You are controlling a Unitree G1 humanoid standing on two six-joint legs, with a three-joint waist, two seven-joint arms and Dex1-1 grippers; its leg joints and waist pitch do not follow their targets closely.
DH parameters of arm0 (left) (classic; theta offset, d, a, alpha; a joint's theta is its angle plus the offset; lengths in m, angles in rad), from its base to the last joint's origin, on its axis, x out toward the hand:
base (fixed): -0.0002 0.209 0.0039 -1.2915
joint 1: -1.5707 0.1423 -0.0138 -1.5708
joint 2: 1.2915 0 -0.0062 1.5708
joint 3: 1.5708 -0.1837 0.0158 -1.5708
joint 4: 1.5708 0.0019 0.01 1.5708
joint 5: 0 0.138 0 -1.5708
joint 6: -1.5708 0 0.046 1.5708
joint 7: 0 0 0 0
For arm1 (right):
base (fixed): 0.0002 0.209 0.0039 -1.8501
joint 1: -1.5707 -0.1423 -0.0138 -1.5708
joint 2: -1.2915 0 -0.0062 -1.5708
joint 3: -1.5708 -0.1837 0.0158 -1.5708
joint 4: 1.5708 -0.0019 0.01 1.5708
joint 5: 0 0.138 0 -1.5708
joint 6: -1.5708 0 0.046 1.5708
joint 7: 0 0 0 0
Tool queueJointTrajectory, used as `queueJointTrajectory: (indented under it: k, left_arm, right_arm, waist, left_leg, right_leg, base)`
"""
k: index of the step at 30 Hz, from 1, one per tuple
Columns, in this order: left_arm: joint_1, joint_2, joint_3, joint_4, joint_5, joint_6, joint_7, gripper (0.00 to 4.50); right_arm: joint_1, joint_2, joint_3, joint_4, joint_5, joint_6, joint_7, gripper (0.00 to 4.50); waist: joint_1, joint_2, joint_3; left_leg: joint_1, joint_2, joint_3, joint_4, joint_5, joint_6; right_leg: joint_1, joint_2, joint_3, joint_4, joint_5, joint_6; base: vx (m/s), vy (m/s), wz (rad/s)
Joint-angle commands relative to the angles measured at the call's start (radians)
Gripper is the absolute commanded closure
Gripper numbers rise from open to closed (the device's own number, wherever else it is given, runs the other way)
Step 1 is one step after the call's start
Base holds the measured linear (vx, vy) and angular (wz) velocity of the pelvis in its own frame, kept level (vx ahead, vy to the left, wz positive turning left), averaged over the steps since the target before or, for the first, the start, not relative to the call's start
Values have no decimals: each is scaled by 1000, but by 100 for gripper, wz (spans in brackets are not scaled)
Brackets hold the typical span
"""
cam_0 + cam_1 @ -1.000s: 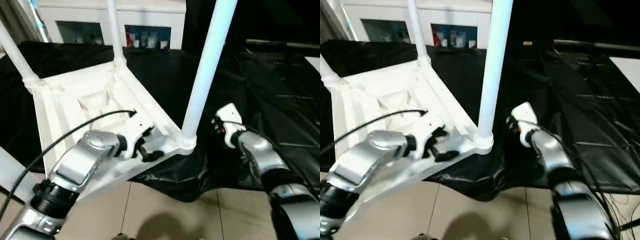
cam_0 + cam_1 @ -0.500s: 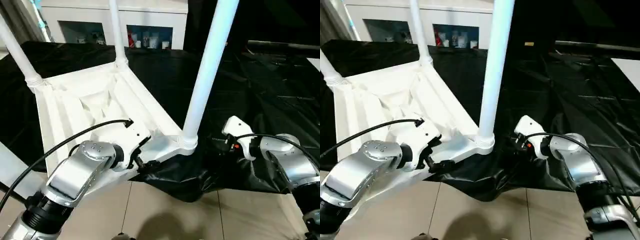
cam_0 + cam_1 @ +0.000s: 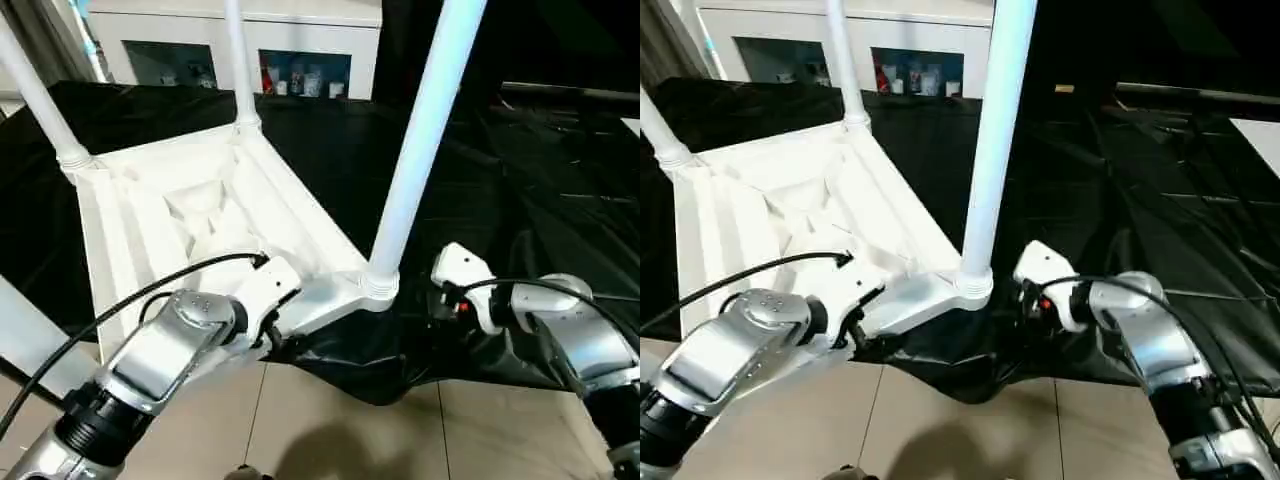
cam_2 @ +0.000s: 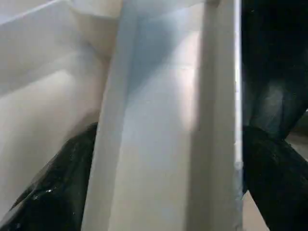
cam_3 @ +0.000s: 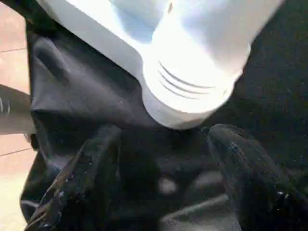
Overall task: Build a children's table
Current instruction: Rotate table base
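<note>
- Table top [image 3: 190,215] lies upside down on the black-sheeted table [image 3: 560,190], near corner overhanging the floor [image 3: 340,430]; three legs [image 3: 425,140] stand in their sockets, a fourth pokes out at the left edge
- Change over the last second: right gripper [image 5: 163,178] moved from beside the near leg to the corner socket [image 5: 192,91], so likely a lift or flip comes next (judgement only)
- Right fingers [image 5: 91,168] spread wide, holding nothing
- Left gripper [image 4: 163,159] clamps the near rim [image 4: 159,120], one finger on each side
</note>
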Motion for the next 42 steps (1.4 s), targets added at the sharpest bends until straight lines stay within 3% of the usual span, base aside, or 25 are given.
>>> queueJointTrajectory:
  k: [1, 6, 9, 13, 20, 24, 29, 31, 35, 37, 40, 42]
  left_arm:
    - [-12, -2, -21, 35, 26, -47, 1, 0]
    - [-27, -6, -2, 70, 29, -132, -8, 0]
    - [-26, 13, -5, 57, 16, -164, -47, 37]
    - [-24, 23, -2, 60, -4, -165, -90, 50]
    - [-19, 25, 7, 107, -60, -241, -213, 116]
    - [-34, 31, -4, 154, -36, -291, -226, 129]
    - [-80, 37, -34, 252, 27, -433, -268, 136]
    - [-98, 32, -51, 299, 54, -581, -295, 137]
    - [-138, 29, -80, 370, 99, -715, -309, 137]
    - [-149, 24, -82, 392, 105, -754, -309, 141]
    - [-185, 6, -82, 460, 130, -833, -304, 142]
    - [-235, -19, -80, 554, 165, -936, -285, 142]
  right_arm:
    - [4, -14, 7, -28, 14, 12, 3, 133]
    - [3, -8, 5, -36, 11, 17, 7, 133]
    - [3, -5, 5, -37, 8, 18, 6, 133]
    - [11, -5, 9, -47, 8, 26, -2, 133]
    - [13, -7, 15, -47, 12, 31, -7, 133]
    - [12, -7, 16, -44, 9, 28, -8, 133]
    - [12, -10, 19, -46, 9, 30, -13, 133]
    - [15, -10, 20, -47, 7, 27, -16, 133]
    - [20, -15, 18, -53, 7, 28, -16, 133]
    - [21, -17, 17, -53, 7, 28, -16, 133]
    - [25, -23, 16, -53, 5, 28, -18, 133]
    - [33, -32, 13, -55, 5, 28, -19, 133]
  waist:
    - [3, -1, -64]
    - [4, -1, -65]
    - [4, 0, -67]
    - [4, 6, -67]
    - [6, 5, -69]
    - [11, 6, -68]
    - [23, 8, -65]
    - [25, 7, -64]
    - [29, 10, -65]
    - [29, 14, -66]
    - [30, 13, -67]
    - [33, 13, -69]
  left_leg:
    - [15, 28, -12, -87, -222, 22]
    - [15, 28, -13, -87, -218, 16]
    - [15, 28, -12, -86, -207, 18]
    - [17, 29, -13, -86, -205, 16]
    - [18, 28, -12, -84, -191, 17]
    - [21, 28, -10, -84, -205, 17]
    - [28, 31, -10, -89, -262, -8]
    - [27, 31, -12, -91, -272, -13]
    - [31, 32, -12, -91, -291, -21]
    - [25, 33, -15, -94, -280, -24]
    - [26, 32, -13, -92, -275, -25]
    - [26, 31, -12, -89, -261, -24]
  right_leg:
    - [45, -40, 30, -78, -183, -240]
    - [45, -40, 31, -77, -184, -233]
    - [45, -41, 30, -74, -160, -241]
    - [46, -40, 30, -70, -137, -251]
    - [47, -40, 30, -67, -107, -259]
    - [45, -40, 31, -69, -116, -259]
    - [39, -44, 35, -79, -212, -230]
    - [40, -45, 35, -81, -228, -219]
    - [35, -45, 36, -83, -238, -210]
    - [41, -47, 35, -78, -229, -211]
    - [40, -47, 35, -80, -218, -211]
    - [42, -46, 35, -78, -191, -213]
  base:
    - [0, 0, 0]
    - [0, 0, 0]
    - [0, 0, 0]
    - [0, 0, 0]
    - [0, 0, 0]
    - [0, 0, 0]
    - [0, 0, 0]
    - [0, 0, 0]
    - [0, 0, 0]
    - [0, 0, 0]
    - [0, 0, 0]
    - [0, 0, 0]
